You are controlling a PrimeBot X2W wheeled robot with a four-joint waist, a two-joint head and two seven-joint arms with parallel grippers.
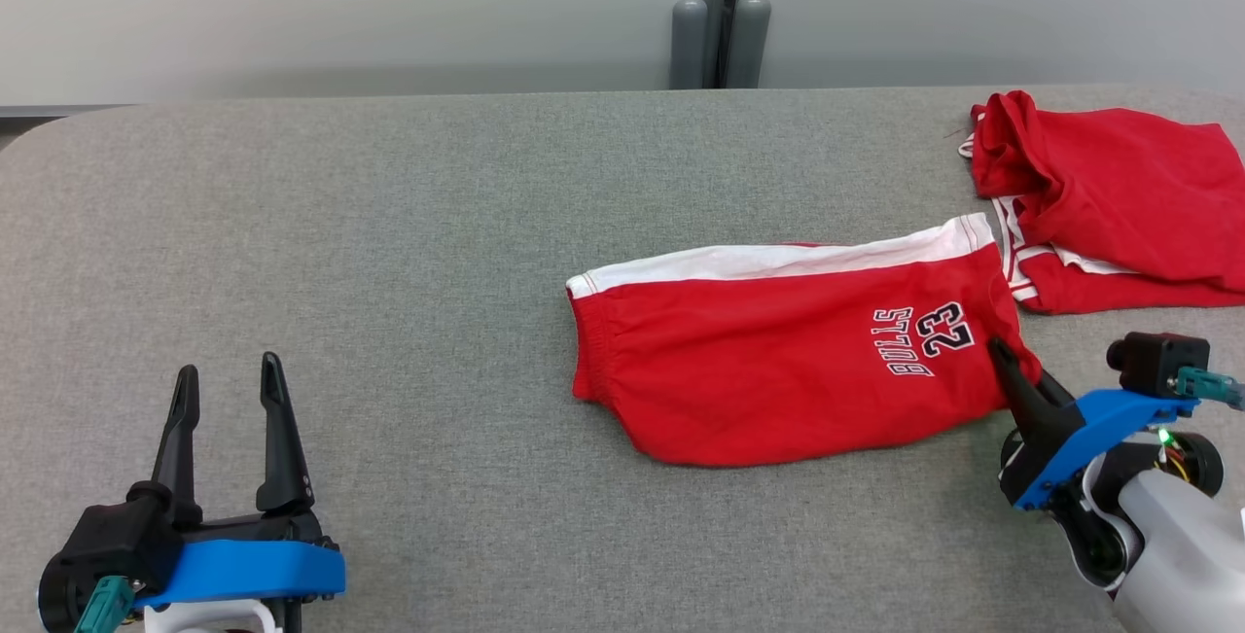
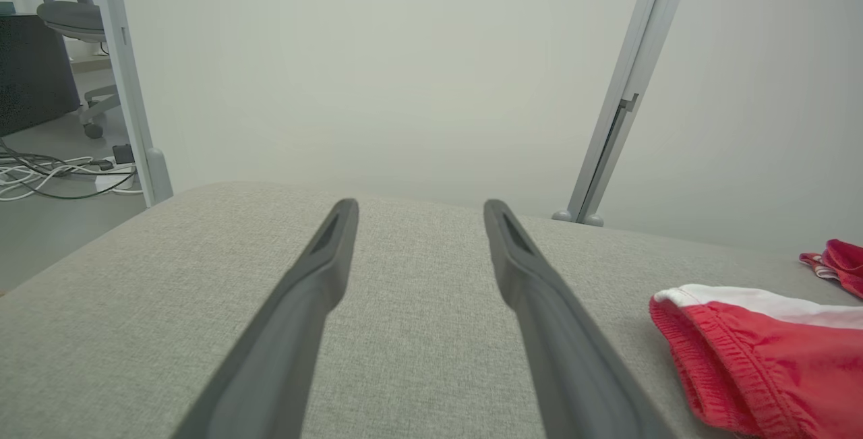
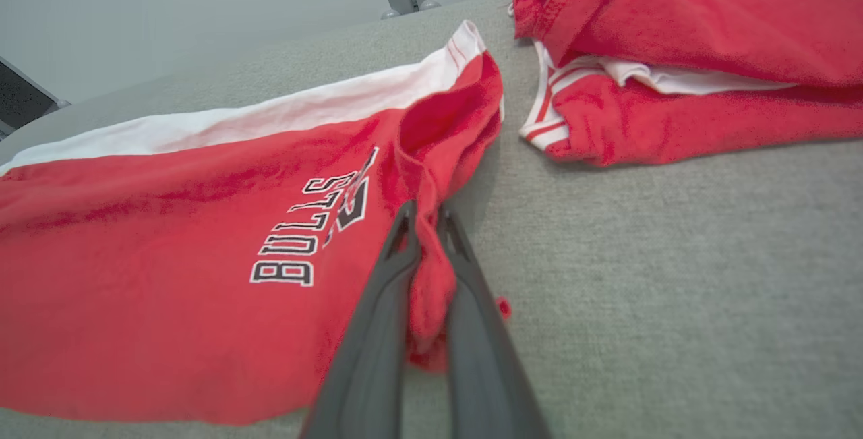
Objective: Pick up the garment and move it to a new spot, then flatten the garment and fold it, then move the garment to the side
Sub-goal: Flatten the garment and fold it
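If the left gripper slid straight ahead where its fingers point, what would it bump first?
Probably nothing on the table: the left gripper points across bare cloth, with the red shorts off to its right. Past the far edge stands the pale wall, though depth is unclear.

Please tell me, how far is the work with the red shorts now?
Done, it seems: the shorts lie flat and folded in half on the table. In hand: the right pincer is shut on their hem corner. To do: moving them aside, perhaps next to the second red garment. The left pincer stands open, apart.
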